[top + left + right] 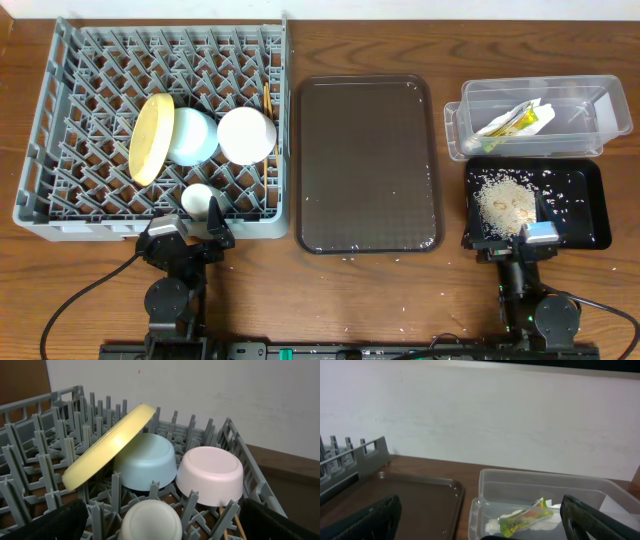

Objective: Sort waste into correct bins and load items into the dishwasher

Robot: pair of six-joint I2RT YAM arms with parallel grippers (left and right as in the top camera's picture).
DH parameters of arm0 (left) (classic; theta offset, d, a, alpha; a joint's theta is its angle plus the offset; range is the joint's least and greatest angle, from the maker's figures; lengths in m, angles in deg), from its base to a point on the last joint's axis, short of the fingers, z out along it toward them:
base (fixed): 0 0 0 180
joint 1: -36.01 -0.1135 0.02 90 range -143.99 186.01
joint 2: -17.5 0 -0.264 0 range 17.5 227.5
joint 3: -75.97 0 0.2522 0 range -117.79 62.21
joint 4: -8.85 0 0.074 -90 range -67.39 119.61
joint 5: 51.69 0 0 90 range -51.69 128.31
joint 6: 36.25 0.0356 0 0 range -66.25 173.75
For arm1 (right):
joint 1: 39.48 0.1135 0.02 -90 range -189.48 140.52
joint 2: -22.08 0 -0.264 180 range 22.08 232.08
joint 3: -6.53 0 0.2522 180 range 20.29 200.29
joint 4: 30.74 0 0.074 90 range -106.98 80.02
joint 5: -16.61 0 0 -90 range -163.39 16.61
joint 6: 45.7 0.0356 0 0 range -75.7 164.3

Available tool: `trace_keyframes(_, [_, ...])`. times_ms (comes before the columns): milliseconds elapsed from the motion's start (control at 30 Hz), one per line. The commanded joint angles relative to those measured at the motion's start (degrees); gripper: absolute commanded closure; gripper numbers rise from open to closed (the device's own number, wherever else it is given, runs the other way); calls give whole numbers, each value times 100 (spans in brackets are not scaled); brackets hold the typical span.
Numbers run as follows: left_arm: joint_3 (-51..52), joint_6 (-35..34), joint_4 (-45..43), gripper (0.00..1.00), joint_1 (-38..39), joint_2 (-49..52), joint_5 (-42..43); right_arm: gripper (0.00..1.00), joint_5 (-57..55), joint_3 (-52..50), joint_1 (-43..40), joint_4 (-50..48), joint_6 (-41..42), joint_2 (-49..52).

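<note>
The grey dish rack [60, 120] holds the yellow plate [150, 138] on edge, the upside-down light blue bowl [192, 136], white bowl [246, 135] and small white cup [197, 198], and the chopsticks [267, 100]. The clear tub [580, 95] holds the green-and-orange wrapper [517, 123] and white paper [543, 107]. The black tray [585, 205] holds the rice scraps [503, 203]. My left gripper [187, 228] is open and empty at the rack's front edge, just before the cup [150, 520]. My right gripper [530, 235] is open and empty at the black tray's front edge, facing the tub [540, 485].
A large dark brown serving tray [365, 165] lies between the rack and the bins, with a few rice grains on it. More stray grains lie on the wooden table [350, 330] near the front. A pale wall stands behind.
</note>
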Motion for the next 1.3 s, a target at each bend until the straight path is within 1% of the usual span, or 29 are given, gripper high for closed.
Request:
trace_keyframes(0, [103,-50,236,3,-24,0,-72,1,-72,-140,-81,120,61,-52])
trace_keyframes(267, [103,-50,236,3,-24,0,-72,1,-74,-140,-59,251,59,-50])
trace_keyframes(433, [103,-50,236,3,-24,0,-72,1,-87,-138,-59,955,57,-42])
trace_keyframes(1267, [103,-50,236,3,-24,0,-72,1,-92,-138,-59,944,57,-13])
